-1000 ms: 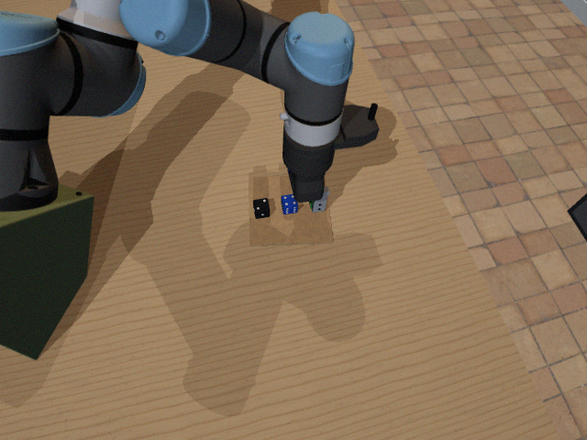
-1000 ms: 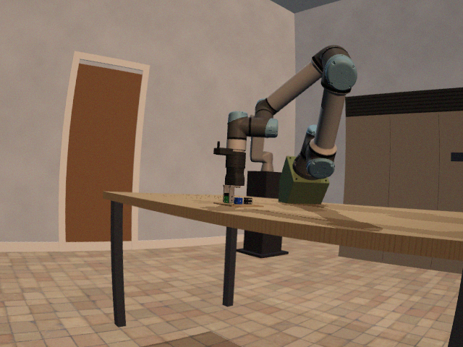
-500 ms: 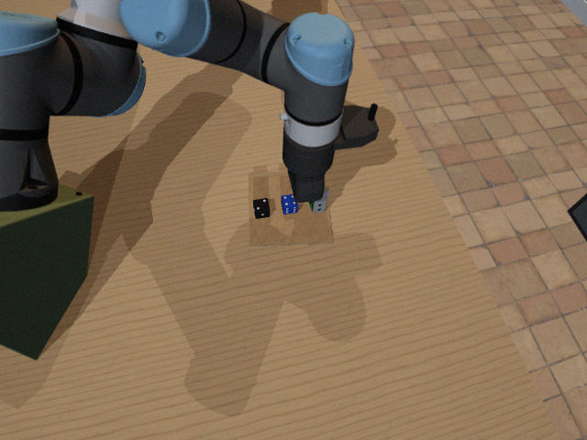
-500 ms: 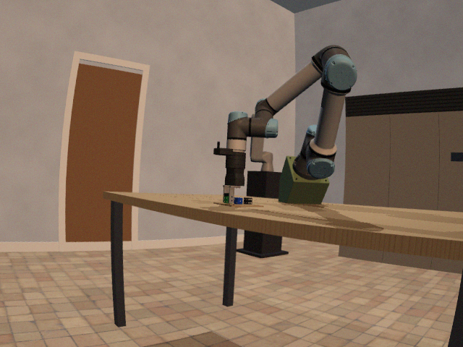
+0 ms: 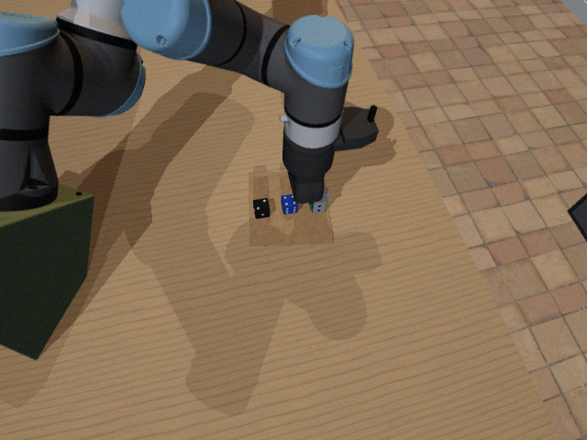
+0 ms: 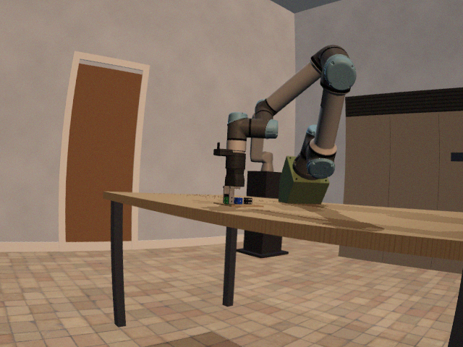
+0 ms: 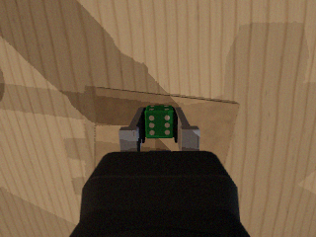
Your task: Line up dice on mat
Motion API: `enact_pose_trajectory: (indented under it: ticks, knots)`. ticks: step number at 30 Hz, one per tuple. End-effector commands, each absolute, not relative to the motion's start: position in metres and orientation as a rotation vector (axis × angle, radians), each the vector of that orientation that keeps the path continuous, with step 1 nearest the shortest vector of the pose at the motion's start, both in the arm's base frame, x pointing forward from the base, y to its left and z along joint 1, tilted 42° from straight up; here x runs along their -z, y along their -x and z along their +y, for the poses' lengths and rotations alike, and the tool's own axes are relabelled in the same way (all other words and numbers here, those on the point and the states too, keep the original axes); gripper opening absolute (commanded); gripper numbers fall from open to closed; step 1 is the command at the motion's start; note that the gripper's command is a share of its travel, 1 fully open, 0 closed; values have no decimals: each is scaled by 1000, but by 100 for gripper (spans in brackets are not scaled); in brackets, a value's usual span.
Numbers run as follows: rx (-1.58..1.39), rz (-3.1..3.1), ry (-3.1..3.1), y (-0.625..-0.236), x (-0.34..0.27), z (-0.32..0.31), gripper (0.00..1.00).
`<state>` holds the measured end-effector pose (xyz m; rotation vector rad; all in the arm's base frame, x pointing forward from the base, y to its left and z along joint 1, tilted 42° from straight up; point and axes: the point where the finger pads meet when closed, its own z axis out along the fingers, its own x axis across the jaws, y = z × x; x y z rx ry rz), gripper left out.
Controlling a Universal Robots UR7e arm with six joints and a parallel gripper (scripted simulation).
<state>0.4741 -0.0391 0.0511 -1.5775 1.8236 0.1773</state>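
Note:
A brown mat [image 5: 290,215] lies flat on the wooden table. A black die [image 5: 260,207] stands on it nearest the robot's base, with a blue die [image 5: 289,203] next to it in the middle. My gripper [image 5: 315,204] is shut on a green die [image 7: 158,121] that shows six on top, low over the mat at its far end. In the top view the green die is mostly hidden behind the fingers. In the side view the green die [image 6: 226,199], the blue die [image 6: 238,200] and the black die [image 6: 247,200] form a row, and I cannot tell whether the green one touches the mat.
The green robot base block [image 5: 33,269] stands at the table's left. The table's right edge [image 5: 455,222] runs close beyond the mat, with tiled floor below.

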Motion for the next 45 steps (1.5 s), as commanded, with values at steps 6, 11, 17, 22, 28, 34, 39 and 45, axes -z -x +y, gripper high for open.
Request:
enact_pose_trajectory:
  ticks: [6, 11, 17, 22, 28, 34, 39, 45]
  knots:
    - [-176, 1824, 1577, -474, -51, -39, 49]
    - [-176, 1824, 1577, -474, -51, -39, 49]
    - [-176, 1824, 1577, -474, -51, -39, 49]
    - [-176, 1824, 1577, -474, -51, -39, 49]
    - [-176, 1824, 1577, -474, -51, -39, 49]
    - [-176, 1824, 1577, -474, -51, -39, 49]
    - [-176, 1824, 1577, -474, -51, -39, 61]
    - [-176, 1824, 1577, -474, -51, -39, 67]
